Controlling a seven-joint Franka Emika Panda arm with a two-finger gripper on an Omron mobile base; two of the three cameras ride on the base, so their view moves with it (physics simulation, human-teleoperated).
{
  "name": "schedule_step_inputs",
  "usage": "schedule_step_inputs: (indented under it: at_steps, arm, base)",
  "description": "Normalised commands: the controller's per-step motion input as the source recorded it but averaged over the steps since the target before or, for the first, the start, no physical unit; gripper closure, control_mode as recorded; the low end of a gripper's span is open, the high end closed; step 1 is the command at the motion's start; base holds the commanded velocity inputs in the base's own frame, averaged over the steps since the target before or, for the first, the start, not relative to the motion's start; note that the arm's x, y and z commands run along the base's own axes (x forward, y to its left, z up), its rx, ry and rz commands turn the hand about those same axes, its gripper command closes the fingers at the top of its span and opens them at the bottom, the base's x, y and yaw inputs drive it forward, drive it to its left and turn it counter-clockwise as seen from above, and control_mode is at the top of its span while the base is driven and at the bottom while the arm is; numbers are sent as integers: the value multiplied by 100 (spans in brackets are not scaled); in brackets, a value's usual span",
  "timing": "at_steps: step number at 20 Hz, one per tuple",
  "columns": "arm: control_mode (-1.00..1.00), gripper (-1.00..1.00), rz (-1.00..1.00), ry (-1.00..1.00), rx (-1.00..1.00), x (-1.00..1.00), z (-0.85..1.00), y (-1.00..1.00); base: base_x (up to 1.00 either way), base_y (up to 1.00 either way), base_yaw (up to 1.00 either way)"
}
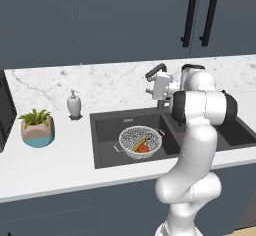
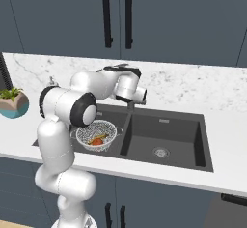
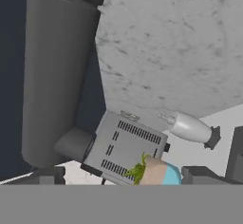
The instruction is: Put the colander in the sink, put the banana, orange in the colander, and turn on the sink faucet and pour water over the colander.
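one colander [image 1: 140,141] sits in the left basin of the sink [image 1: 107,130], holding one banana [image 1: 138,143] and one orange [image 1: 143,148]. one faucet [image 3: 57,76] stands close before the gripper [image 3: 121,176], whose jaws gape wide, holding nothing. one soap bottle [image 1: 74,103] and one plant [image 1: 37,127] rest on the white marble counter [image 1: 50,160] under dark cabinets [image 1: 125,20].

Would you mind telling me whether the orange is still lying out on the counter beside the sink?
No, the orange lies inside the colander, next to the banana, in the sink's large basin.
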Motion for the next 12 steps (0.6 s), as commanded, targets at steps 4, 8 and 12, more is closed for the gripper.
schedule_step_inputs:
  at_steps: [4, 8, 12]
  arm:
    - [-100, -100, 0, 0, 0, 8, 24, 3]
    - [-100, -100, 0, 0, 0, -13, 15, -13]
    - [-100, -100, 0, -1, 0, -61, 1, -50]
  base:
    - [0, 0, 0]
    - [0, 0, 0]
    - [0, 0, 0]
